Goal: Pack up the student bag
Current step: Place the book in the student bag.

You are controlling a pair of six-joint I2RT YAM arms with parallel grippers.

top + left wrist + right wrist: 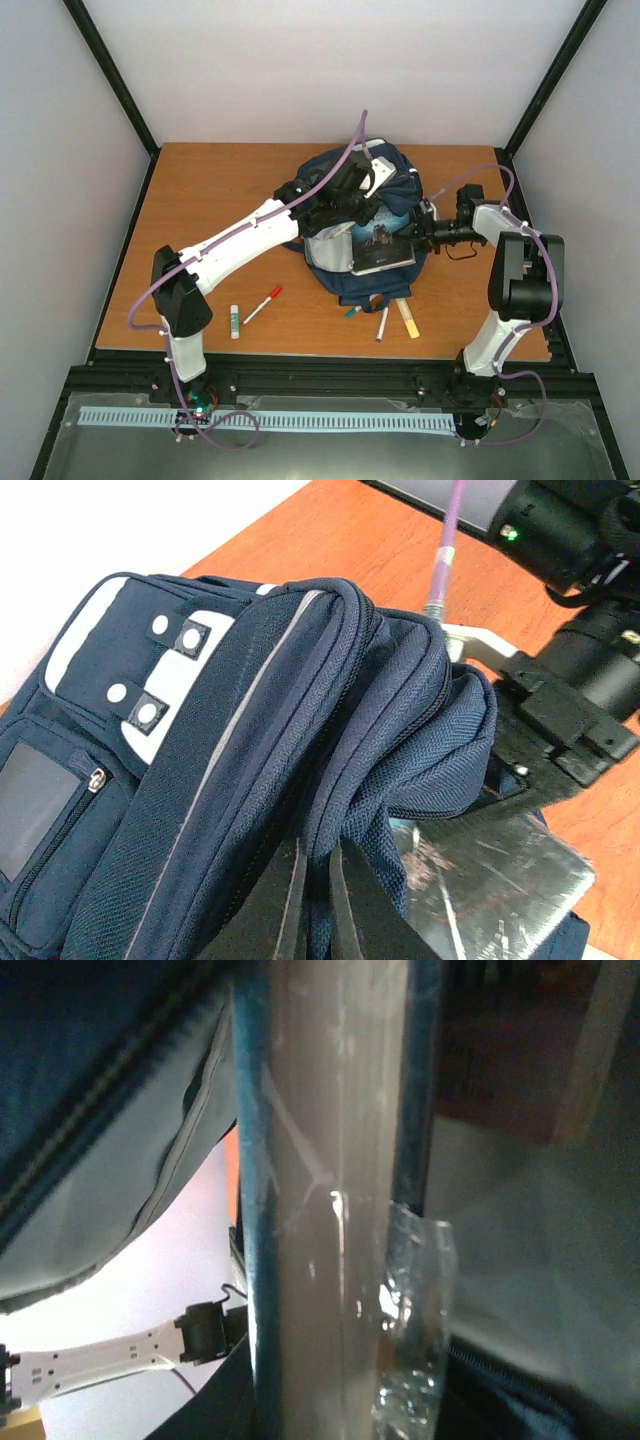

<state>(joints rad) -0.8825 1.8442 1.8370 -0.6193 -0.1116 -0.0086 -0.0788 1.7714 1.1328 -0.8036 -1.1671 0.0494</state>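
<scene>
The student bag (230, 730) is set at the middle of the bench (200, 190), toward its far edge. Its mouth fabric is pinched in the closed left pincer (315, 900). A plastic-wrapped book (383, 250) is clamped by the right pincer (428, 233) at the opening.

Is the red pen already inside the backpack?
No, the red pen lies out on the table, outside the student bag, on the left arm's side of it.
</scene>
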